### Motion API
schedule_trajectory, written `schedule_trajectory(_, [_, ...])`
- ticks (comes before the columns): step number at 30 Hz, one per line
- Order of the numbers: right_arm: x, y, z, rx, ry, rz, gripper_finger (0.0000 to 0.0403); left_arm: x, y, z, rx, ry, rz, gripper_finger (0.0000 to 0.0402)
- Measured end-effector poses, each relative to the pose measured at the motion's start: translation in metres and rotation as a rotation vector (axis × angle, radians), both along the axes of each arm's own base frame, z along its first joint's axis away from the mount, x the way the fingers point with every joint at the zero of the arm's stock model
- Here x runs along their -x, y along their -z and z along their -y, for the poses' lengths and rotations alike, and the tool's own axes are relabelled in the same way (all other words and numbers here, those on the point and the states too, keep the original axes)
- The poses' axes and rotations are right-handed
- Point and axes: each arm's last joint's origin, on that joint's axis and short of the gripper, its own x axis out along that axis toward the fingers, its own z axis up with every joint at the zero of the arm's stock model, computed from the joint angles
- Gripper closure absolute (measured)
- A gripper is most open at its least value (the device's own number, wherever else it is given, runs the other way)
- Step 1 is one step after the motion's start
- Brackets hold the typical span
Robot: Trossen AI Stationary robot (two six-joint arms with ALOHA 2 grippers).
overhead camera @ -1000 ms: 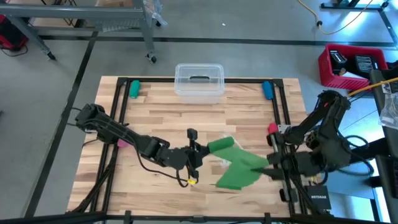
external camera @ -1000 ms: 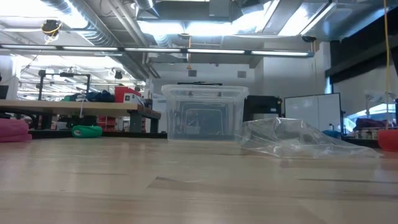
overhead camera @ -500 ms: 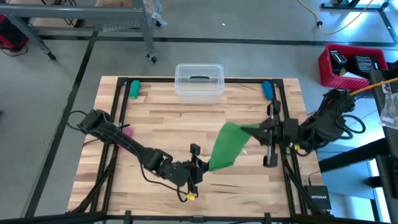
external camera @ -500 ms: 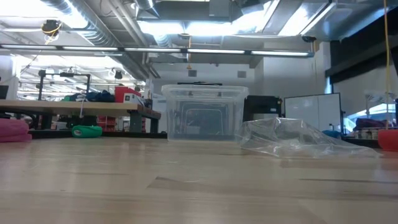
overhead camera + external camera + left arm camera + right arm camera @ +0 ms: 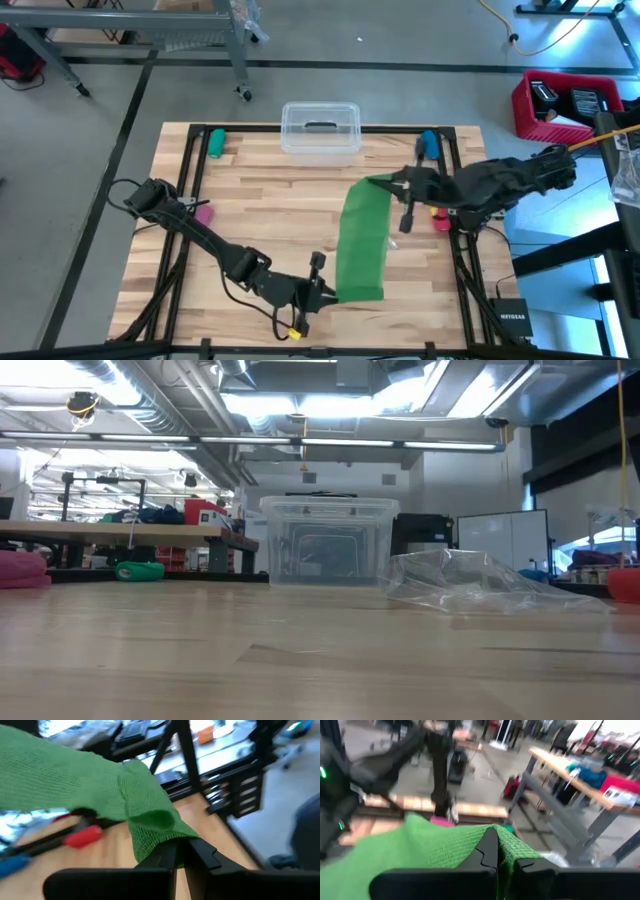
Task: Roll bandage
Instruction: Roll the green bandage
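Note:
The bandage [image 5: 362, 240], a bright green fabric strip, runs between my two grippers over the middle of the table, from the far right toward the near edge. My left gripper [image 5: 328, 292] is shut on its near end close to the table's near edge. My right gripper [image 5: 388, 183] is shut on its far end. Both wrist views show the green weave [image 5: 75, 785] [image 5: 420, 852] running away from the fingers. Neither the bandage nor the grippers show in the low view. My left gripper pinches the bandage's near end [image 5: 165, 837] between its two fingers, where the fabric is bunched into a fold. The fingers lie about level and come from the table's left. The strip leads off toward the other gripper. My right gripper pinches the bandage's far end [image 5: 509, 846] between its two fingers. The fingers lie about level and come from the table's right. The fabric spreads out wide from the fingers toward the left arm.
A clear lidded box [image 5: 320, 130] stands at the far edge. A green cylinder [image 5: 215, 142] and a blue one [image 5: 428, 143] lie at the far corners. A pink item [image 5: 204, 212] lies left, a red one [image 5: 440, 218] right. A clear plastic bag [image 5: 470, 585] lies on the table.
My right gripper has swung from the table's near right toward the far edge and the middle. My left gripper has gone toward the near edge. The bandage, bunched up between them before, is now drawn out into a long strip.

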Motion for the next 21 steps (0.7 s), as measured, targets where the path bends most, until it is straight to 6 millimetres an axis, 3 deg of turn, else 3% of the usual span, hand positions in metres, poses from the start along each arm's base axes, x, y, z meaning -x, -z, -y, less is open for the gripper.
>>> schedule_trajectory(5, [-0.013,0.031,0.012,-0.029,-0.021,-0.139,0.0397,0.002,-0.011,0.006,0.099,0.089,0.033,0.0391])
schedule_trajectory(10, [-0.021,0.063,0.018,-0.050,-0.035,-0.248,0.0397,0.014,-0.047,0.011,0.195,0.138,0.106,0.0391])
schedule_trajectory(16, [-0.029,0.098,0.016,-0.140,-0.087,-0.324,0.0396,0.025,-0.081,0.002,0.282,0.135,0.171,0.0391])
schedule_trajectory(21, [-0.036,0.119,0.011,-0.273,-0.154,-0.398,0.0346,0.030,-0.096,-0.008,0.304,0.093,0.211,0.0391])
